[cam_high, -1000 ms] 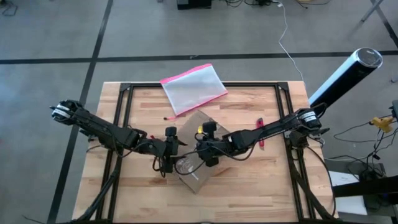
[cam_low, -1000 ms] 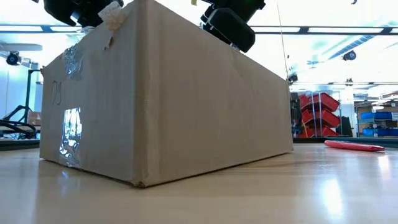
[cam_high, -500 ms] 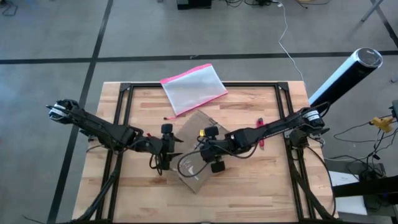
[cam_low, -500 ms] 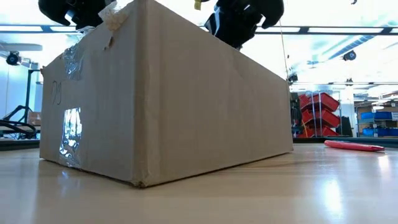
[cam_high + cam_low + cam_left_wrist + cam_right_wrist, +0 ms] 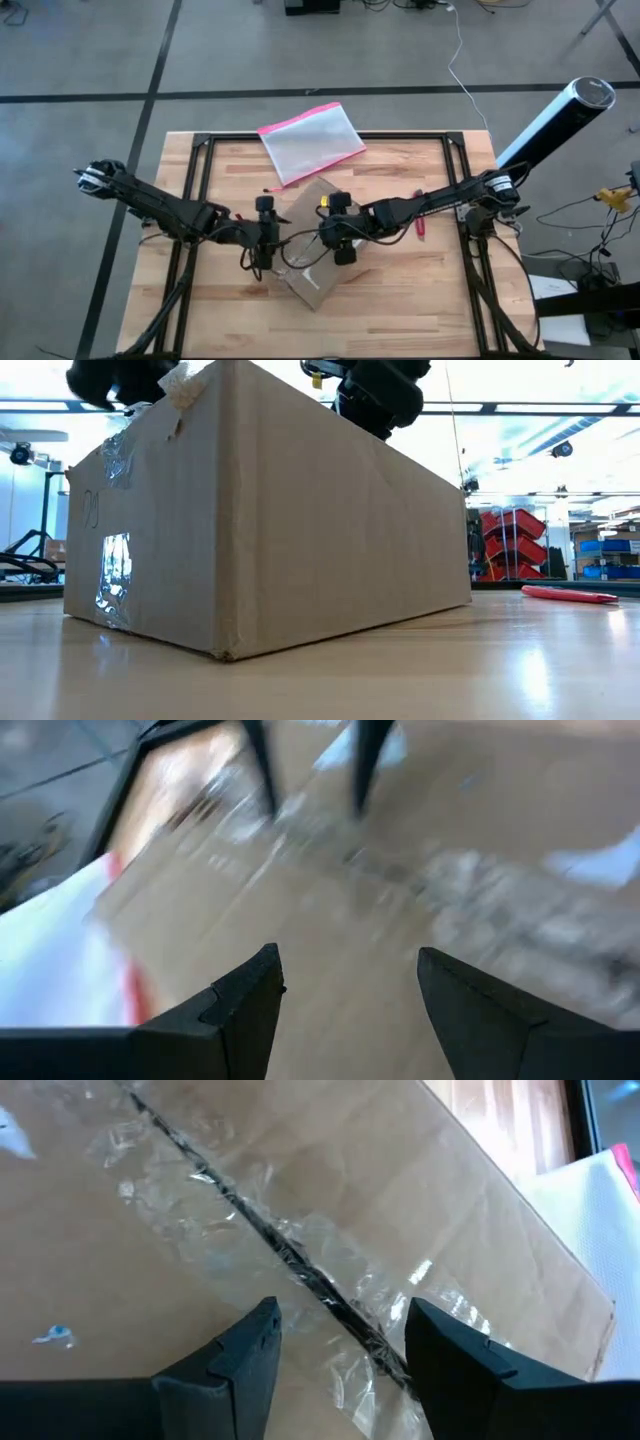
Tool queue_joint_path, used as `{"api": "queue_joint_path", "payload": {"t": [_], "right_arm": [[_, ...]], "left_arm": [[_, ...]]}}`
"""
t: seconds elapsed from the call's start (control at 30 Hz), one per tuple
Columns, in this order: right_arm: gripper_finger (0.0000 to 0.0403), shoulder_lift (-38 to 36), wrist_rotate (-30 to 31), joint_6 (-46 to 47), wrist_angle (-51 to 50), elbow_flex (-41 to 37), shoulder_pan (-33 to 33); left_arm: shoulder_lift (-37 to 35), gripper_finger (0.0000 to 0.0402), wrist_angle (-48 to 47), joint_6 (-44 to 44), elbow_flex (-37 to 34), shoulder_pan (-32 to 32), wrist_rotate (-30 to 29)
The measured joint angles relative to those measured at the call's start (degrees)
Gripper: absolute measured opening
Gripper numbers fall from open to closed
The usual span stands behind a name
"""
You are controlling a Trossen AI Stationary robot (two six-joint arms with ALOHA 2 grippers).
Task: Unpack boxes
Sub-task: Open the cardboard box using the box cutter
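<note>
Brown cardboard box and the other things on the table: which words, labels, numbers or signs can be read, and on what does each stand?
Brown corrugated cardboard box, end face in the low view: a faint handwritten mark, too faint to read.
Small white labels on the box top: too small and blurred to read.
Pink-edged translucent zip pouch: no text visible.
Nothing else bears readable text.

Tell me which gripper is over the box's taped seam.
The right gripper, open, straddles the taped seam on the box. The left gripper is open at the box's left edge.
</note>
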Motion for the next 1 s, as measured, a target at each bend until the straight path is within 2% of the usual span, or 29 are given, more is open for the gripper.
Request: {"api": "queue_joint_path", "payload": {"t": [0.13, 0.3, 0.5, 0.67, 0.9, 1.0], "right_arm": [[0.0186, 0.0, 0.0, -0.6, 0.0, 0.0, 0.0], [0.0186, 0.0, 0.0, -1.8, 0.0, 0.0, 0.0], [0.0186, 0.0, 0.0, -3.3, 0.9, -0.1, 0.0], [0.0186, 0.0, 0.3, -5.1, 1.4, -0.1, 0.0], [0.0186, 2.1, 2.9, -7.5, 1.8, -0.1, 0.0], [0.0186, 3.9, 3.1, -8.0, 2.3, -0.1, -0.2]], "left_arm": [[-3.2, 0.022, -6.7, -2.9, 0.0, 0.9, -4.4], [-7.9, 0.022, -8.3, -4.3, -2.2, 3.6, -5.4], [-15.9, 0.0219, 2.9, -4.5, -12.8, 7.6, -1.0], [-21.7, 0.0219, 9.4, -7.3, -19.1, 11.2, -0.2], [-20.4, 0.0219, 9.4, -11.9, -21.1, 14.9, 1.0], [-18.5, 0.0219, 11.2, -12.0, -21.1, 15.7, 3.4]]}}
